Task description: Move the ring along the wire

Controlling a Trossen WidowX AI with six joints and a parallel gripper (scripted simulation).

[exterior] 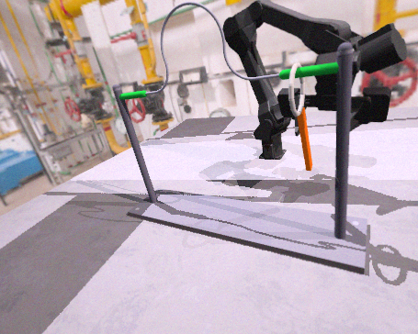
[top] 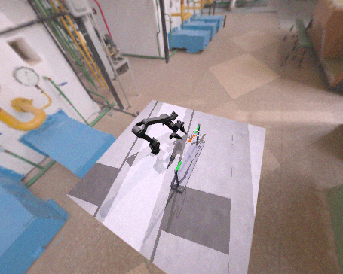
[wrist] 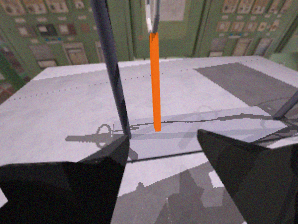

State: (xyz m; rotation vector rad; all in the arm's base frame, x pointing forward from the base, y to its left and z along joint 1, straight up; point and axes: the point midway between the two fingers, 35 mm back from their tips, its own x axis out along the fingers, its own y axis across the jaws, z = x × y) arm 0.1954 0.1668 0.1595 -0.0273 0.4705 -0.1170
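The white ring [top: 195, 132] [exterior: 291, 94] [wrist: 149, 24] hangs around the green part [exterior: 319, 70] beside the right post [exterior: 344, 147] in the exterior view; the wire passes through it. Its orange handle [top: 192, 138] [exterior: 306, 142] [wrist: 156, 82] points down, slightly tilted. My gripper [top: 184, 136] [wrist: 162, 136] is open and empty, set back from the handle on the robot's side. In the wrist view the handle's lower end shows beyond and between the spread fingertips, apart from both. In the exterior view the ring, handle and post partly hide the gripper.
The thin grey wire [exterior: 162, 46] arches up between the green parts. The other green part [top: 179, 165] [exterior: 133, 94] joins the far post [exterior: 135, 142]. Both posts stand on a flat base [exterior: 262, 234]. In the wrist view, the nearby post [wrist: 112, 55] stands left of the handle.
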